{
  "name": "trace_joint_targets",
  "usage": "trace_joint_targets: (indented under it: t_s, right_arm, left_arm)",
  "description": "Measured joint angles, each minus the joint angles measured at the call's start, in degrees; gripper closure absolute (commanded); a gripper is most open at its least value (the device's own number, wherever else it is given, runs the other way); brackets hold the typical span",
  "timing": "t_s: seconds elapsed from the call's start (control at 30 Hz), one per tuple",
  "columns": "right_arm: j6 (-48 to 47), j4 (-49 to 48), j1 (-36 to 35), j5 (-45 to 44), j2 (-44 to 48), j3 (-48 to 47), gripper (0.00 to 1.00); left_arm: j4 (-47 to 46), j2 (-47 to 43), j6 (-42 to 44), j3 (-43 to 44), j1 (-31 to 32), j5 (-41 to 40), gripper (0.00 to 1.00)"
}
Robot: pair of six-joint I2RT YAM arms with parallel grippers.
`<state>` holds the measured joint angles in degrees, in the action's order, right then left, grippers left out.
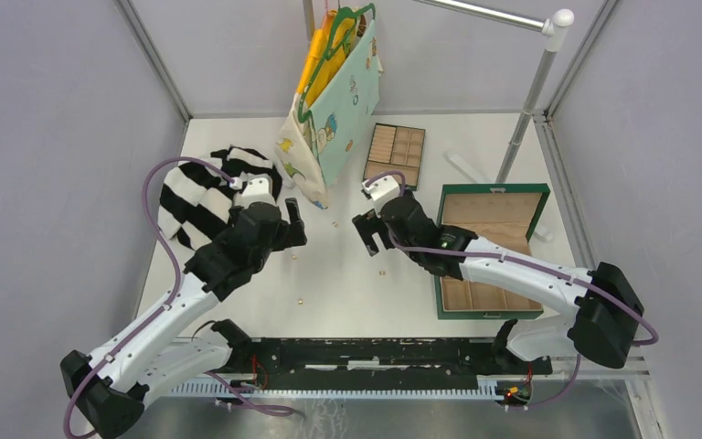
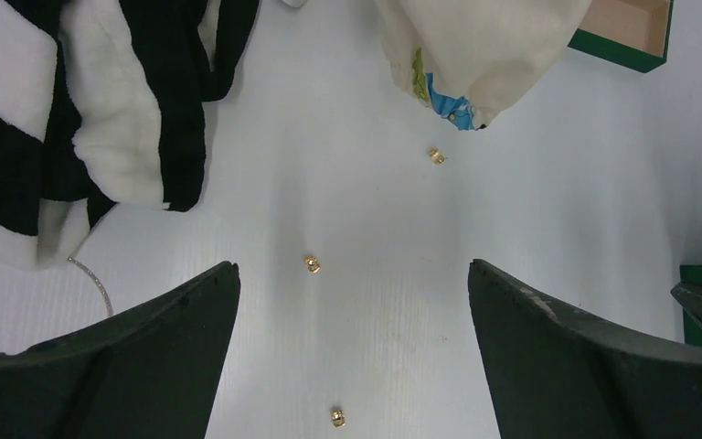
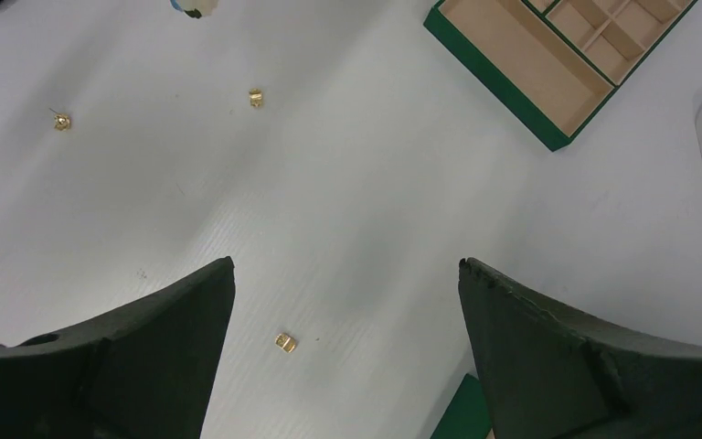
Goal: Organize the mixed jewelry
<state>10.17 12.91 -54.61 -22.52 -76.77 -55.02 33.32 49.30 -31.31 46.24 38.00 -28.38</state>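
Left gripper [image 1: 294,226] and right gripper [image 1: 368,236] are being held spread over gold pieces [image 2: 312,264] at frame centre, readying 1 pick each.

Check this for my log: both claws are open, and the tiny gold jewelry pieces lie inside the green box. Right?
No: left claw and right claw are open, but the tiny gold jewelry pieces lie loose on the white tabletop, outside the green tan-lined box; both wrist views show it.
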Motion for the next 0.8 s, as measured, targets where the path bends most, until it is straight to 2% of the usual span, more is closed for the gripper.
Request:
trace_joint_targets:
  t_s: [0.17, 0.57, 0.8]
  right_arm:
    - [-0.48, -2.14, -0.31, -0.66, 0.85, 1.16, 0.02]
    - [0.48, 0.63, -1.53, -3.87, -0.83, -0.20, 0.02]
    - [1.18, -1.73, -5.11, -4.81, 3.67, 5.77, 0.02]
  left_arm:
    - [0.07, -0.74, 0.15, 0.00, 0.02, -0.87, 0.00]
    - [1.49, -1.29, -0.66, 0.11, 0.02, -1.79, 0.00]
    - [3.21, 2.99, -4.94, 0.04, 1.46, -0.39, 0.00]
